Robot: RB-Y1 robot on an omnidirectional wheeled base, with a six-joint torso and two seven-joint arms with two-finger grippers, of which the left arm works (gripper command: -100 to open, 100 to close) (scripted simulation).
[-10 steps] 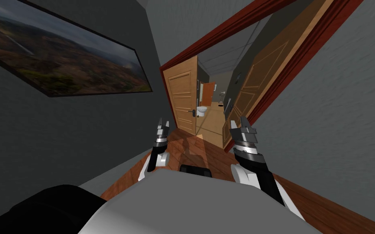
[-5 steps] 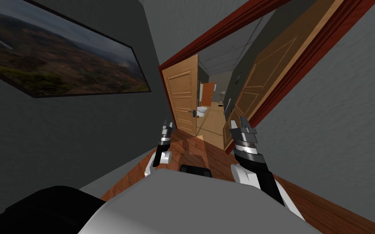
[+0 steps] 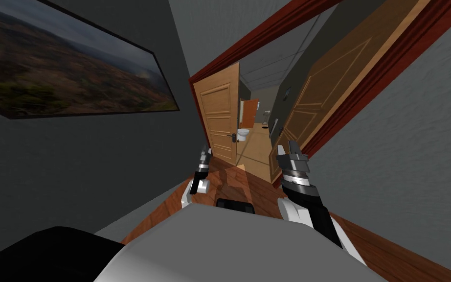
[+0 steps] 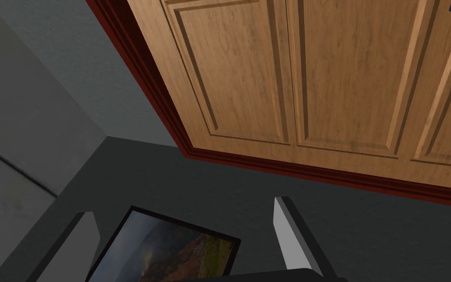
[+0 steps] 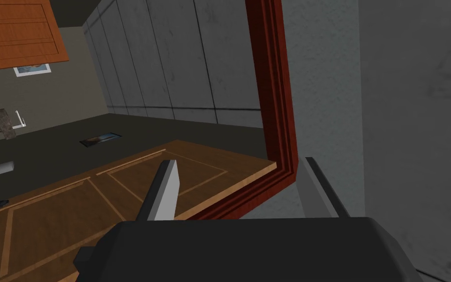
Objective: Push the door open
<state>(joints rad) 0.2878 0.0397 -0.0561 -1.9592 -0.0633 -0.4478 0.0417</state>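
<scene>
1. Ahead on the left of the red door frame [image 3: 249, 49], the panelled wooden door [image 3: 218, 115] stood partly open, with its dark handle [image 3: 230, 135] on the edge next to the gap.
2. The left gripper [image 3: 205, 155] was near the door's lower panels but apart from them, fingers spread and empty.
3. The right gripper [image 3: 288, 149] was on the right, near the frame's right post, likewise released and holding nothing.
4. A second wooden door [image 3: 317, 93] lay swung back along the right side of the opening.
5. Far through the gap stood a white toilet [image 3: 242, 133]; a landscape picture [image 3: 68, 73] hung on the left wall.
</scene>
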